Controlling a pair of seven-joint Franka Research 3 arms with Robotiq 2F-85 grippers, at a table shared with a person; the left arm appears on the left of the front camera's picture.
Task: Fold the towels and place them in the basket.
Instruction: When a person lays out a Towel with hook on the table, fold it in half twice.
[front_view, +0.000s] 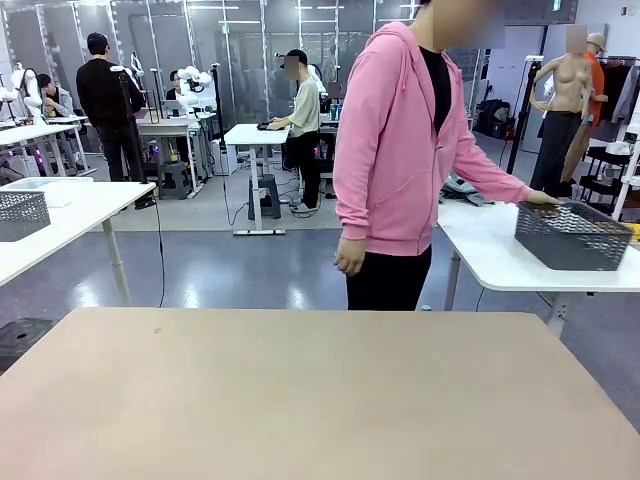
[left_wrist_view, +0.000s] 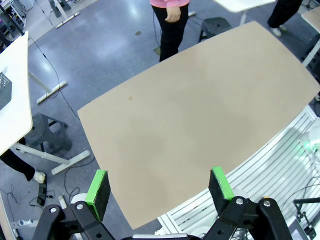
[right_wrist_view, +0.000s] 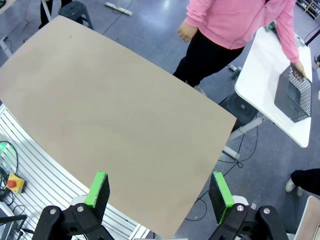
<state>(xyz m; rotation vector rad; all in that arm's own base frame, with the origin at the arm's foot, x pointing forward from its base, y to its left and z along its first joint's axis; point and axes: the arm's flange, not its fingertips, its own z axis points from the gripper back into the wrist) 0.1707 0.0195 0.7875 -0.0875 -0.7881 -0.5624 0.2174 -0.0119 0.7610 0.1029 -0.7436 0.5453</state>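
Left hand (left_wrist_view: 159, 186), right hand (right_wrist_view: 159, 187) — both wide open, empty, over the bench (front_view: 320, 400). Basket (front_view: 572, 240) at 2 o'clock on side bench (front_view: 490, 250), person (front_view: 400, 150) touching it; towels not yet on the bench. Risk: basket set down too far off — placement would miss.

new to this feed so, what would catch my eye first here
A person in a pink hoodie stands at the far side of the tan table, one hand on a dark mesh basket on a white side table. The left gripper and right gripper hang open above the tan table.
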